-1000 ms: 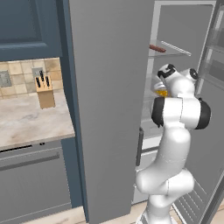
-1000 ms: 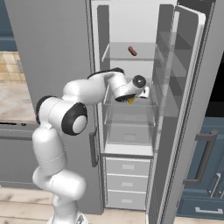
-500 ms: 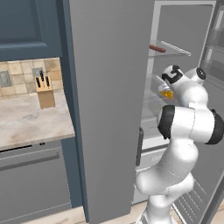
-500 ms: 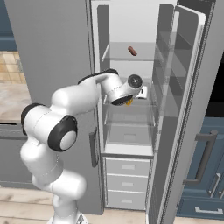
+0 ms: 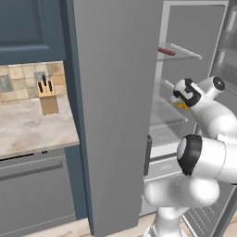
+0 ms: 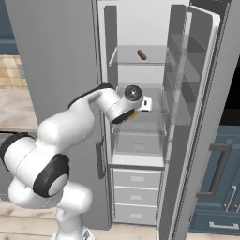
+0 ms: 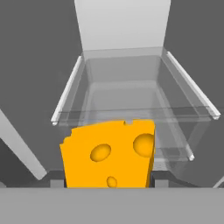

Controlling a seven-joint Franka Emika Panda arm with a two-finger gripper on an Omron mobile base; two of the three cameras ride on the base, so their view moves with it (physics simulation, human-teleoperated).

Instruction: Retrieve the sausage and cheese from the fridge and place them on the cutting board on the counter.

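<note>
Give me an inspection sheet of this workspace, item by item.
Surface: beige counter left of the fridge, bare in its visible part but for the knife block.
Job's things: sausage lies on the upper glass shelf of the open fridge; cheese sits close before the hand, between the finger tips, inside the fridge. Cutting board: nothing seen.
Clutter: knife block upright at the counter's back, by the tiled wall.
Grippers: gripper inside the fridge at the middle shelf, shut on the cheese.
Cables: nothing seen.
Surroundings: dark blue cabinets, fridge drawers shut below the shelves.
</note>
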